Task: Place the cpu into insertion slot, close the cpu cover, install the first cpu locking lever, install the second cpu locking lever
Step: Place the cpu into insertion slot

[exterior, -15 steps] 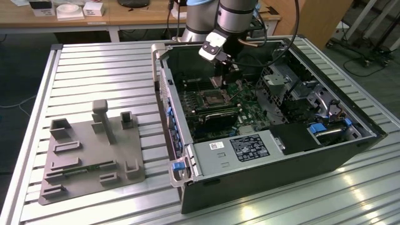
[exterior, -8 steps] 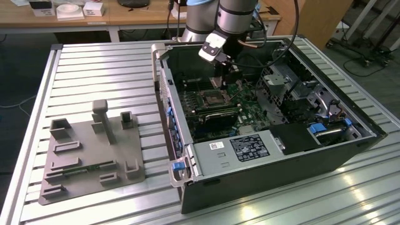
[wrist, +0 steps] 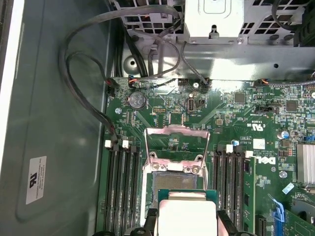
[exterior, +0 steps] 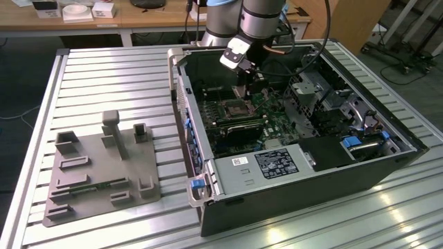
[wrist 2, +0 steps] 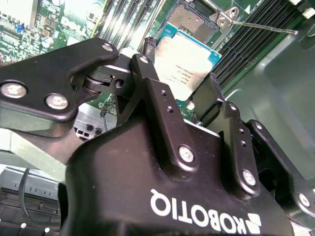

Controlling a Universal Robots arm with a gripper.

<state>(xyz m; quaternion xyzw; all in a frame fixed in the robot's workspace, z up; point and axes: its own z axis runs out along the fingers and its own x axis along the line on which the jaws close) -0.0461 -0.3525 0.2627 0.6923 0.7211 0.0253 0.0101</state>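
CPU (wrist 2: 184,61) is pinched by two opposite edges in my gripper (wrist 2: 177,81), its black fingers (wrist 2: 143,66) clenched on either side and its silvery labelled top facing the second wrist camera. It hangs above the slot (wrist 2: 192,17), not seated in it: the slot's dark contact field is still bare. In the first wrist view the CPU (wrist: 187,219) overlaps one edge of the slot (wrist: 174,179), and I cannot tell whether it touches the rim. The cover (wrist: 176,130) is swung open off the slot, hinged at the side away from the CPU, with green board (wrist: 236,113) showing through its window. A thin metal lever (wrist 2: 261,28) juts out sideways from the slot. Long black memory slots (wrist: 120,191) flank the slot on both sides. In the exterior view the gripper (exterior: 244,93) reaches down into the open case (exterior: 291,207), right over the slot (exterior: 235,108); the grey power supply (exterior: 260,165) lies inside the case well apart from the slot.
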